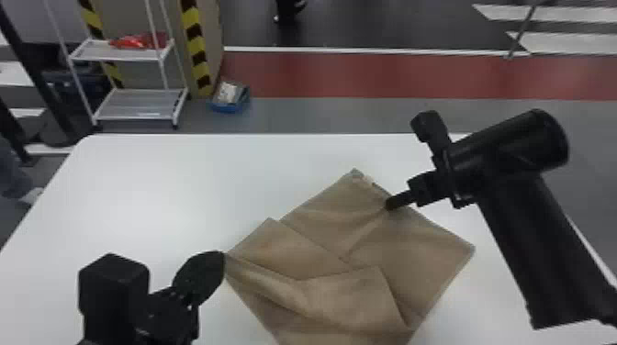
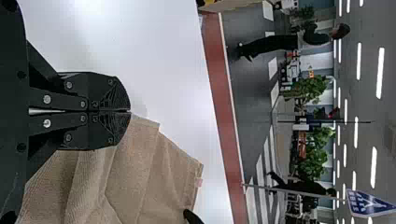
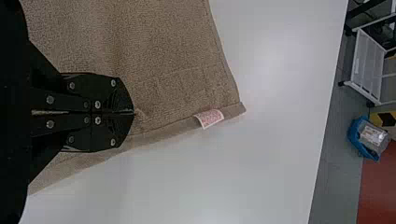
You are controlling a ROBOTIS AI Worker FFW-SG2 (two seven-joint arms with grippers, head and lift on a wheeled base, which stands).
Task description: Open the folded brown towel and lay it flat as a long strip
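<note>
**While one corner is pinched by the left gripper (image 1: 221,262), the towel (image 1: 427,247) is also nipped near its far edge by the right gripper (image 1: 390,203)**

At the far left, behind the table (image 1: 160,183), a white rack (image 1: 137,57) is seen, with a red item (image 1: 135,41) laid on its upper shelf. Just right of the rack, a blue bin (image 1: 229,108) is set on the floor.

Nearer, over the left part of the table, the left gripper's two fingers are pressed together, and the towel's left corner is caught at their tips. From that corner, creases are drawn across the cloth. In the middle, the towel is spread as a rough diamond on the white tabletop, partly opened, with layers overlapped: a flap is folded over at the left, and a second, loose-edged layer is lapped across the near part. The nearest part is cut off by the head view's bottom edge.

Farther right, the far corner is pointed away from the robot, and a small label (image 3: 209,118) is attached at the hem beside it. Along the edge between the far and right corners, the right gripper's fingers are closed together, and a small pucker of cloth is held at their tips. At the far right, the towel's right corner is laid on the table.
</note>
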